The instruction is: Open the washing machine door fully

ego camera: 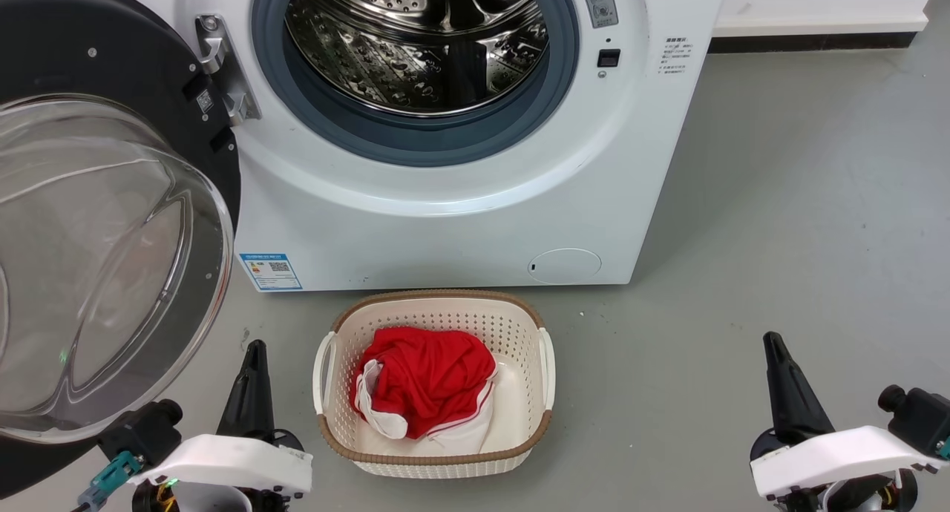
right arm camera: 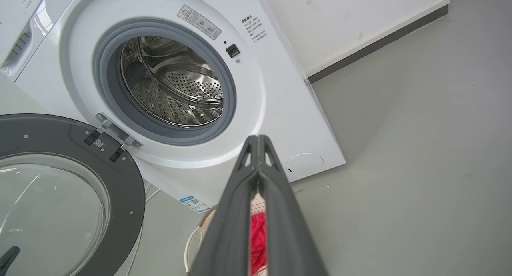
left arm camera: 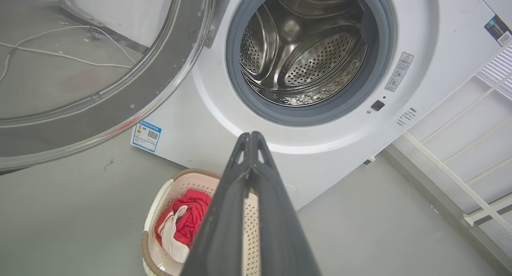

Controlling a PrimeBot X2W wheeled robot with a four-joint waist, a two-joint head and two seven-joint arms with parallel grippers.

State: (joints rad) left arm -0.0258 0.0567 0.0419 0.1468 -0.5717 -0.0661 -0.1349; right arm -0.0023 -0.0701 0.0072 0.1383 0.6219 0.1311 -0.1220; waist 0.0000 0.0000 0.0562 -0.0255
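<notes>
Washing machine door (ego camera: 111,260): it is hanging wide open on its hinge (ego camera: 223,70) at the left of the washing machine (ego camera: 460,230), with its inner face turning toward me, well clear of the drum opening.
Door look: I am seeing a glossy black ring around a deep, clear, bulging glass bowl. In the left wrist view a white cable (left arm camera: 60,54) on the floor is showing through the glass.
Drum (ego camera: 415,44): the perforated steel is lying fully exposed inside the grey gasket (ego camera: 415,137).
Step in hand: I am judging the swing as all but done. I cannot tell whether the hinge is holding any travel in reserve.
Left hand (left arm camera: 250,138): its fingers are pressing together on nothing. It is idling low, just beside the door's lower edge and seemingly not touching it.
Right hand (right arm camera: 259,140): it is also clenched and empty, hovering low over the floor, well apart from the door.
Next move: if a finishing nudge is wanted, I am planning to lay the left hand against the black ring rather than the glass. I would be easing it outward, away from the opening, and stopping once the hinge is resisting.
Laundry basket (ego camera: 438,297): it is sitting on the floor just in front of the machine with a red garment (ego camera: 427,382) inside, so any reach is needing to skirt it.
</notes>
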